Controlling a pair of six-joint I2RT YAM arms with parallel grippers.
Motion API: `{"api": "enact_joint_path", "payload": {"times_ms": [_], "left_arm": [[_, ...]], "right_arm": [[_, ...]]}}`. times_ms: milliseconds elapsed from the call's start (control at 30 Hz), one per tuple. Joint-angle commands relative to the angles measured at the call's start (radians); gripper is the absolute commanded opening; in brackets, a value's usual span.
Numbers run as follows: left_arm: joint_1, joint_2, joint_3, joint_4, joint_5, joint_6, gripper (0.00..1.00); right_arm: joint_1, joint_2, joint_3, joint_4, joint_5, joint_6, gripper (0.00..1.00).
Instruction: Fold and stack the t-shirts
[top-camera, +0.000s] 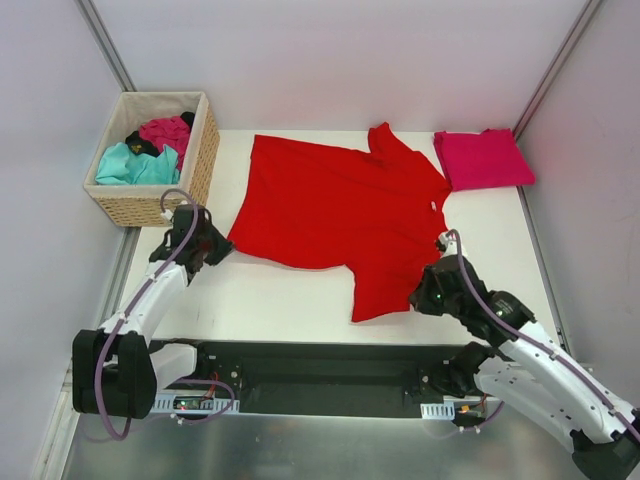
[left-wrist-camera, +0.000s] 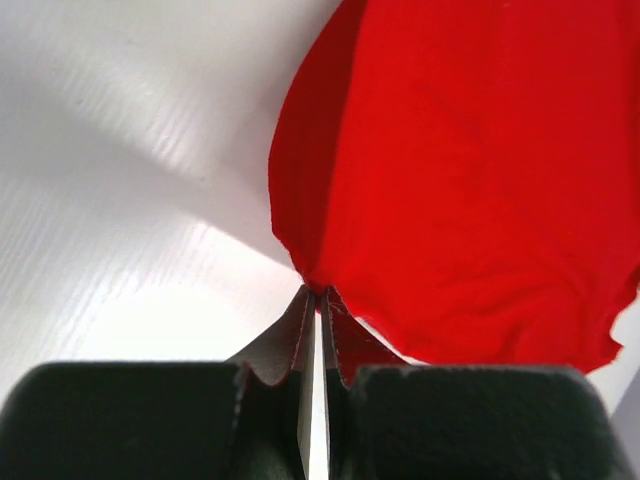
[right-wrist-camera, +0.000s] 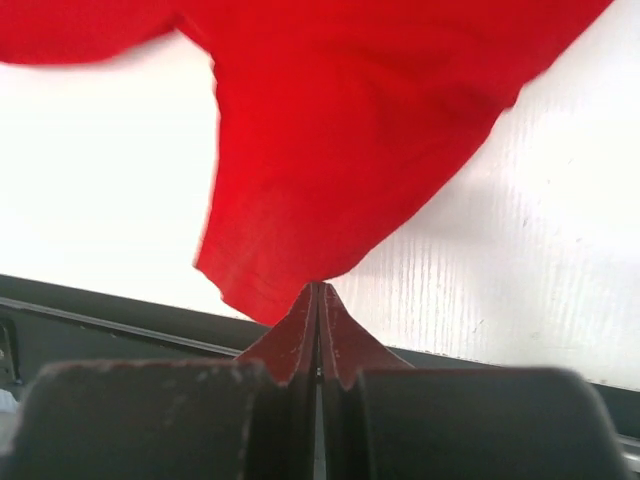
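Red t-shirt (top-camera: 330, 205) is being gripped at two points along its near edge on the white table (top-camera: 270, 295). At the near right, its lower sleeve is being pinched by the right gripper (right-wrist-camera: 318, 290), whose jaws are clamped fully together on the cloth. At the near left, the hem corner is being pinched the same way by the left gripper (left-wrist-camera: 315, 295), with only a thin fold of fabric caught between the closed jaws. The rest of the shirt is lying spread flat across the middle of the table, hem to the left and collar to the right.

Judged from this, a lengthwise fold is being started. It would be done best with both pinched points being lifted together and level. The near edge should be kept taut between them and carried toward the far edge, so that the near half is laid squarely over the far half. A low pull would probably drag the whole shirt instead of folding it.

Farther back on the right, a folded magenta t-shirt (top-camera: 485, 158) is lying at the table's far corner, just beside the red sleeve. At the far left, a teal t-shirt (top-camera: 130, 165), a magenta t-shirt (top-camera: 165, 130) and a black t-shirt (top-camera: 138, 146) are being held, bundled and unfolded, in the wicker basket (top-camera: 150, 208).
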Motion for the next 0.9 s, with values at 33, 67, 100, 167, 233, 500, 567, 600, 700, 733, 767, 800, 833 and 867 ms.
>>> {"api": "enact_joint_path", "payload": {"times_ms": [33,67,100,167,233,500,567,600,700,733,767,800,833,867], "left_arm": [[0.01,-0.041,0.093,-0.058,0.036,0.038,0.0],[0.01,-0.04,0.11,-0.061,0.029,0.043,0.0],[0.01,-0.034,0.119,-0.067,0.025,0.046,0.0],[0.01,-0.023,0.143,-0.072,0.022,0.052,0.0],[0.01,-0.011,0.159,-0.077,0.021,0.052,0.0],[0.01,0.058,0.249,-0.081,0.025,0.058,0.0],[0.01,0.083,0.283,-0.081,0.018,0.058,0.0],[0.01,0.092,0.295,-0.083,0.016,0.06,0.0],[0.01,0.132,0.34,-0.084,0.015,0.063,0.0],[0.01,0.144,0.35,-0.084,0.016,0.063,0.0],[0.01,0.17,0.376,-0.083,0.015,0.063,0.0],[0.01,0.184,0.39,-0.084,0.015,0.066,0.0],[0.01,0.198,0.406,-0.083,0.013,0.073,0.0],[0.01,0.228,0.436,-0.084,0.004,0.076,0.0]], "right_arm": [[0.004,0.012,0.163,-0.083,0.133,-0.081,0.01],[0.004,0.021,0.183,-0.084,0.168,-0.095,0.01],[0.004,0.024,0.215,-0.087,0.185,-0.106,0.01],[0.004,0.039,0.252,-0.087,0.247,-0.125,0.01],[0.001,0.051,0.311,-0.089,0.291,-0.161,0.01],[-0.081,0.166,0.437,-0.043,0.381,-0.227,0.01],[-0.115,0.183,0.453,-0.011,0.346,-0.237,0.01],[-0.158,0.194,0.461,-0.003,0.332,-0.241,0.01],[-0.245,0.235,0.487,0.031,0.285,-0.259,0.01],[-0.266,0.264,0.495,0.038,0.27,-0.267,0.01],[-0.284,0.28,0.513,0.046,0.247,-0.271,0.01],[-0.319,0.294,0.519,0.055,0.236,-0.273,0.0],[-0.338,0.311,0.524,0.064,0.219,-0.273,0.01],[-0.355,0.338,0.532,0.081,0.188,-0.273,0.0]]}}
